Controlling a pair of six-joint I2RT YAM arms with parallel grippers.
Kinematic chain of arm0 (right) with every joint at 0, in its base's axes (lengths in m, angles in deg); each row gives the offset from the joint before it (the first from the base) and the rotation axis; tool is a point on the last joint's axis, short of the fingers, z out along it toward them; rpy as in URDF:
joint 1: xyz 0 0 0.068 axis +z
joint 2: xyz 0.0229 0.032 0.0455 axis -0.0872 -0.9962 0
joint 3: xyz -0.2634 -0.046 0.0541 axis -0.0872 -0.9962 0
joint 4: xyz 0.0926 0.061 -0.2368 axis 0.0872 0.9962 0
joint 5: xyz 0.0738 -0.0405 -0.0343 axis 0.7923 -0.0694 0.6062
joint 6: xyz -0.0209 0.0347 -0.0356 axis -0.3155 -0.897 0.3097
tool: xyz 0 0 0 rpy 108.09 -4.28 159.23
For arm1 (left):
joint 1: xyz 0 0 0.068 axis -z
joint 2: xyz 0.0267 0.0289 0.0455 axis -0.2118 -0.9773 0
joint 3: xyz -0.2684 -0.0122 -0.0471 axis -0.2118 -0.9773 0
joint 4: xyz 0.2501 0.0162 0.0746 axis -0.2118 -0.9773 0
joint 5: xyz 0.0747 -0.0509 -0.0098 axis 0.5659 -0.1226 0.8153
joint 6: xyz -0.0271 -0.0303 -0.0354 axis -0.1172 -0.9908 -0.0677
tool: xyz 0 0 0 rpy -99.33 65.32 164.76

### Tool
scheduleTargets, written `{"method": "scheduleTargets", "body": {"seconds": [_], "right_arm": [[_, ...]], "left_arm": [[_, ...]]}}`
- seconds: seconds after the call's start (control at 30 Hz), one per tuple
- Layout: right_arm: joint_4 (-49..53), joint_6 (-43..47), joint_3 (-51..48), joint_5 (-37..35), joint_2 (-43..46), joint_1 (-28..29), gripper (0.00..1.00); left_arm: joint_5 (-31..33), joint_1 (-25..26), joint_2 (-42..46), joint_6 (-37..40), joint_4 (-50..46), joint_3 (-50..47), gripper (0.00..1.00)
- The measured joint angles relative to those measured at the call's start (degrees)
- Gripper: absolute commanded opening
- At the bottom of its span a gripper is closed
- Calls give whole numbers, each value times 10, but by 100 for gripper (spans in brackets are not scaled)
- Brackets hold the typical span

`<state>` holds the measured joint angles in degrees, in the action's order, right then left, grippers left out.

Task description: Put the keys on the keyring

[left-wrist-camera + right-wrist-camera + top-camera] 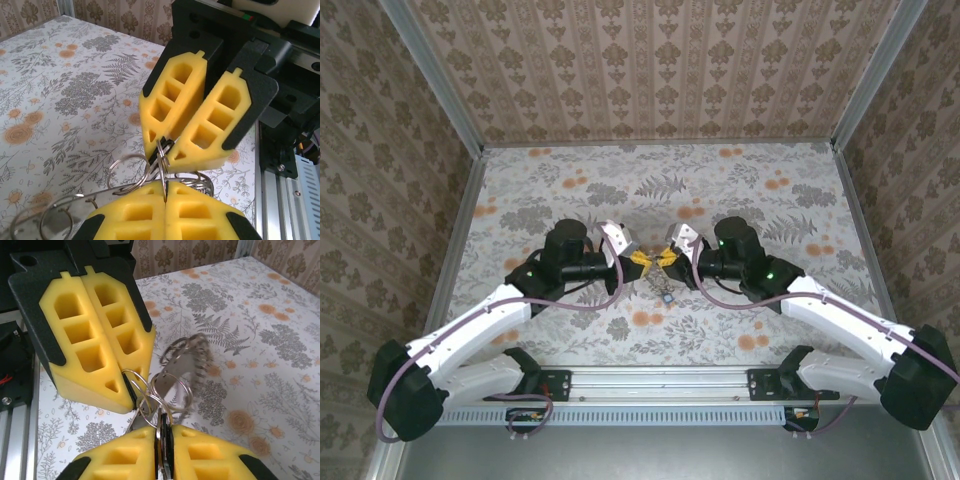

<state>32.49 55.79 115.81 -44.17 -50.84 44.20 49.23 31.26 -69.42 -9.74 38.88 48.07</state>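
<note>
edges: the tabletop (pixel 750 190) was closed in along its far, left and right edges by patterned walls (pixel 650 70); a metal rail (pixel 660 382) carrying both arm bases ran along the near edge.
room: the two grippers met over the middle of the tabletop, a little nearer the near edge. They stood well apart from the left, right and far edges, with open floral surface on every side.
left gripper (pixel 640 262): its fingers were pressed together, pinching thin wire loops (pixel 141 390) at the tips.
right gripper (pixel 667 258): it was tip to tip with the left gripper, its fingers clamped on a thin metal strip (pixel 161 450) standing edge-on between the pads.
keyring (pixel 189 357): it was a blurred toothed hoop, off the tabletop, just beyond both sets of fingertips and bunched with the wire loops.
key: a small dark item (pixel 666 294) hung just below the meeting tips; it was too small to tell whether it was the key.
</note>
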Motion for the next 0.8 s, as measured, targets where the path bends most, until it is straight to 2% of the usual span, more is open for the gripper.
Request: {"method": "scheduleTargets", "body": {"seconds": [0.17, 0.23, 0.3, 0.37, 0.43, 0.67, 0.8], "right_arm": [[10, -5, 0, -14, 5, -1, 11], [15, -10, 0, -19, 7, -1, 14], [19, -13, 0, -19, 8, -1, 21], [26, -14, 0, -19, 10, -3, 35], [33, -15, 0, -19, 12, -7, 40], [37, 4, -1, -26, 65, -10, 40], [37, 47, 10, -19, 82, -10, 29]], "left_arm": [[0, 0, 1, 0, 0, 0, 0], [0, 0, 1, 0, 0, 0, 0], [0, 0, 1, 0, 0, 0, 0], [-1, 0, 1, 0, 0, 0, 0], [-2, 0, 1, 0, -1, 0, 0], [-9, 3, 1, 7, 0, 0, 0], [-25, 4, 1, 20, 0, 0, 0]]}}
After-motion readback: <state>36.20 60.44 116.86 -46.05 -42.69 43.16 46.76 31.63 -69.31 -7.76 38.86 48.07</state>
